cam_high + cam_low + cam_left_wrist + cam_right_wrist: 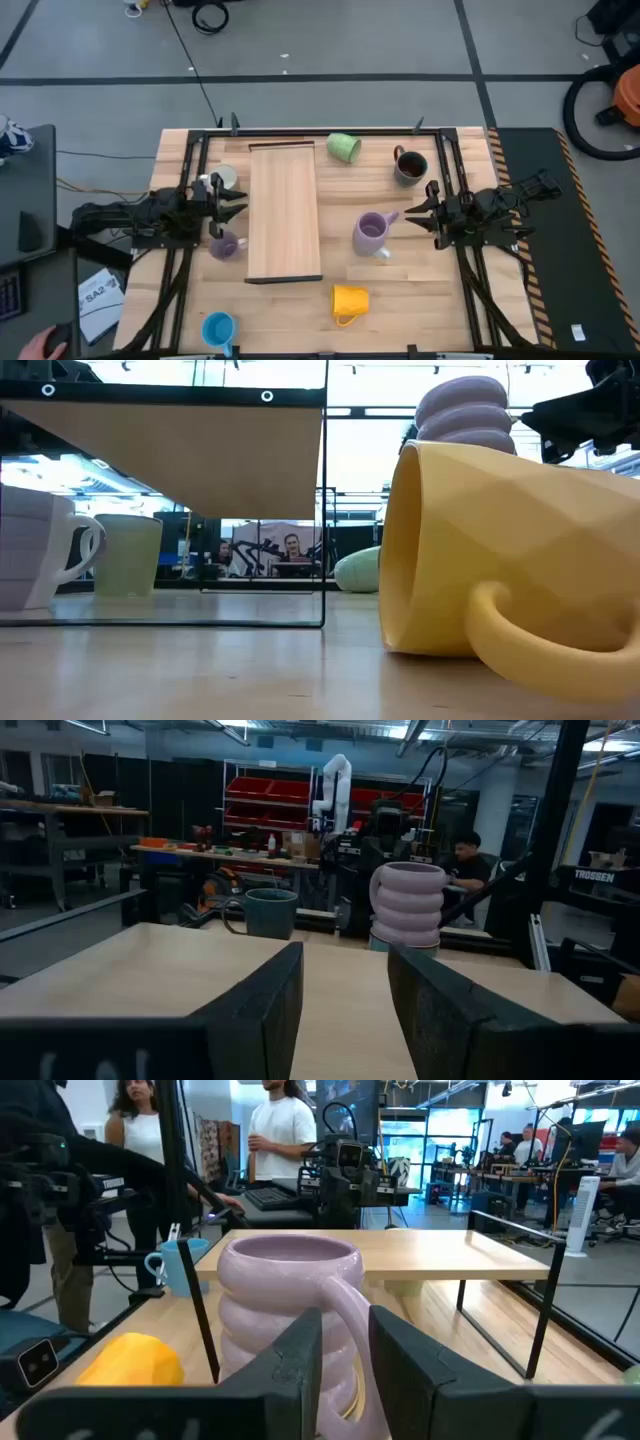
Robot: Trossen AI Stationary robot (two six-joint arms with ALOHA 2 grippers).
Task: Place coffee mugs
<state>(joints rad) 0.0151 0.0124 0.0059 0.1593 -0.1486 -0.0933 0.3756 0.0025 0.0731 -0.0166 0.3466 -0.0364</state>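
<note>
Ceramic, so I judge these mugs stiff, rather heavy for their size, smooth and a little slippery, and easy to chip if they fall. From the high view, the ribbed lavender mug [370, 232] stands upright on another mug between the wooden shelf [284, 210] and the right tool [412, 212], its handle turned toward that tool; the yellow mug [349, 301] lies on its side near the front edge, the green mug [343, 147] lies tipped at the back, the dark mug [409, 166] stands near it, and the blue mug [218, 328] is at the front left. The left tool [240, 207] is beside a small lavender mug [225, 246] and a white mug [222, 178]. In the low view the yellow mug fills the right side, mouth sideways. In the left wrist view the left tool [345, 1010] stands moderately open and holds nothing. In the right wrist view the right tool [345, 1355] is narrowly open, fingers just short of the handle [345, 1325] of the lavender mug, not around it. The handle or the rim wall seems the best hold.
</note>
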